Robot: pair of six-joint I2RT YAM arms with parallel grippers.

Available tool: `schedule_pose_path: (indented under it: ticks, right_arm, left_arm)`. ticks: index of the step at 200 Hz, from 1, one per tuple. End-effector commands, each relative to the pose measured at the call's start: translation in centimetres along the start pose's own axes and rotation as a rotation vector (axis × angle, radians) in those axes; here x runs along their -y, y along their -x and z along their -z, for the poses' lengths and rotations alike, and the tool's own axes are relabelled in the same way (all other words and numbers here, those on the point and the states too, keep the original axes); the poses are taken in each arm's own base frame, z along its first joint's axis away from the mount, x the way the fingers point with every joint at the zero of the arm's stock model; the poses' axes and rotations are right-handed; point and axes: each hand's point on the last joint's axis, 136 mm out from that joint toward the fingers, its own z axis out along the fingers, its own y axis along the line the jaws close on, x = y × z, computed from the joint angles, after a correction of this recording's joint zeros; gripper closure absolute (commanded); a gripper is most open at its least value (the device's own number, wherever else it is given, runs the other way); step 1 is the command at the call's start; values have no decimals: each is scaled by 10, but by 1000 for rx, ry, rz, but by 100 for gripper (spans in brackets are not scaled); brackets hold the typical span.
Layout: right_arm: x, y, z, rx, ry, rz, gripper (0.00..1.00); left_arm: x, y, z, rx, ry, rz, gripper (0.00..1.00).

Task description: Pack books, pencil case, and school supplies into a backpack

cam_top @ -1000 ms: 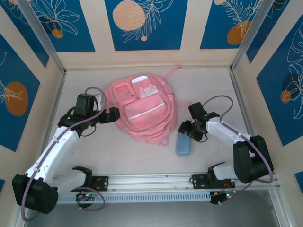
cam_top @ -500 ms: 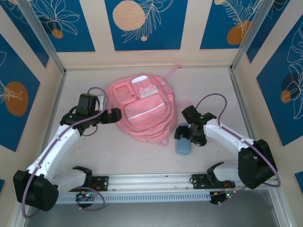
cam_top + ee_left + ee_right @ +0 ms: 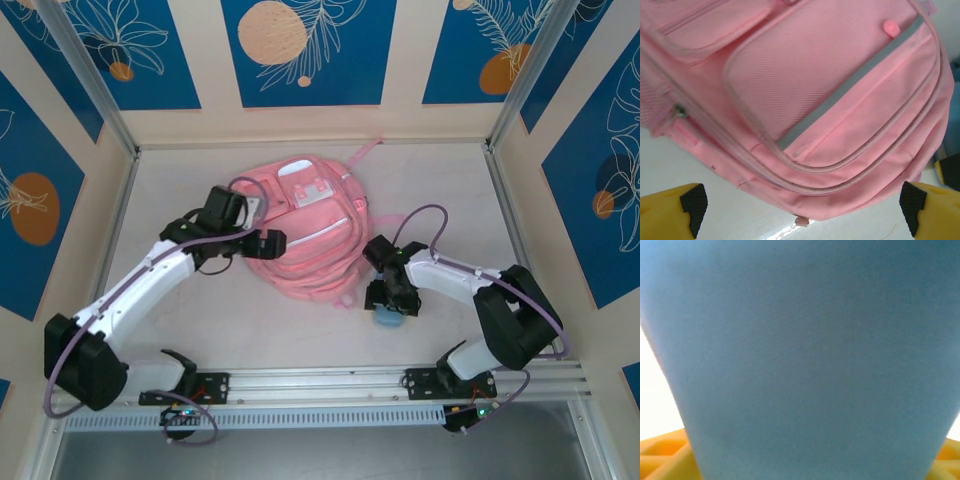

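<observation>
The right gripper [image 3: 390, 296] sits on the pencil case [image 3: 388, 320], which lies on the table [image 3: 300, 330] right of centre, just beside the backpack [image 3: 300, 225]. Its yellow fingers [image 3: 660, 460] flank the pouch, but I cannot tell whether they are clamped. I should close across the narrow width, confirm hold, then lift. The left gripper [image 3: 270, 243] hovers over the backpack, spread wide and holding nothing.

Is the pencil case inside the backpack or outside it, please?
Outside: the pencil case lies on the table beside the backpack, under the right end effector.
</observation>
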Motion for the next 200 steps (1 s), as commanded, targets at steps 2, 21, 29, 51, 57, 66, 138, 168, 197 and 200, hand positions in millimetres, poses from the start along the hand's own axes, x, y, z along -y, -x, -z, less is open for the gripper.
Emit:
schedule_pose_path:
  ticks: [2, 21, 29, 51, 57, 66, 138, 168, 197, 200]
  right_arm:
    - [6, 6, 6, 43, -19, -20, 35]
    - [8, 10, 18, 90, 7, -25, 37]
    - [10, 12, 25, 109, 21, -28, 37]
    - [16, 18, 44, 164, 77, -52, 37]
    - [17, 19, 48, 175, 96, -61, 37]
    - [20, 21, 53, 187, 121, -77, 37]
    - [27, 25, 67, 201, 231, -153, 37]
    - [25, 26, 68, 201, 244, -155, 37]
    - [24, 28, 72, 206, 259, -156, 37]
    - [23, 29, 72, 207, 261, -155, 37]
  left_arm:
    - [15, 3, -9, -43, 36, -135, 2]
    - [32, 5, -23, -96, 31, -224, 7]
    - [38, 5, -29, -117, 33, -264, 8]
    - [55, 6, -46, -166, 31, -378, 14]
    - [60, 5, -51, -181, 29, -409, 15]
    - [66, 4, -58, -205, 23, -452, 19]
    - [82, 5, -106, -304, 97, -624, 48]
    - [85, 6, -114, -316, 103, -588, 54]
    - [78, 2, -119, -340, 132, -588, 55]
    - [79, 2, -119, -341, 131, -589, 56]
